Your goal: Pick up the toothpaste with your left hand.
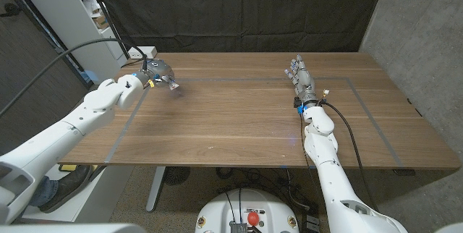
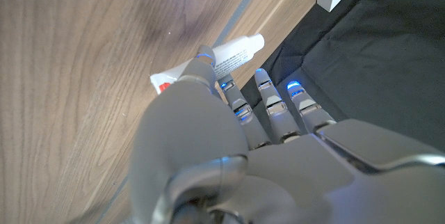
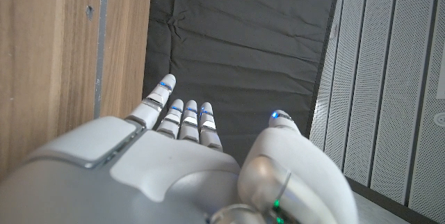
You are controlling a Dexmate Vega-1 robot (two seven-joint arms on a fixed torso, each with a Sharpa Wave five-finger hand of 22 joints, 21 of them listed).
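Two arms over a wooden counter point(image 1: 239, 117), head view. Left robot hand point(image 1: 158, 72) sits at the far left part, near the back edge, fingers curled around something small; the object itself is too blurred to name here. Right robot hand point(image 1: 300, 74) stands at the far right part, fingers straight and apart, grasping nothing.

Left wrist view: toothpaste point(image 2: 221, 58), a white tube with a white cap and a red mark at its tail, is pinched between thumb and fingers point(image 2: 236, 102), close to the counter's edge.

Right wrist view: right robot hand released, fingers extended past the counter toward a black curtain point(image 3: 243, 50).
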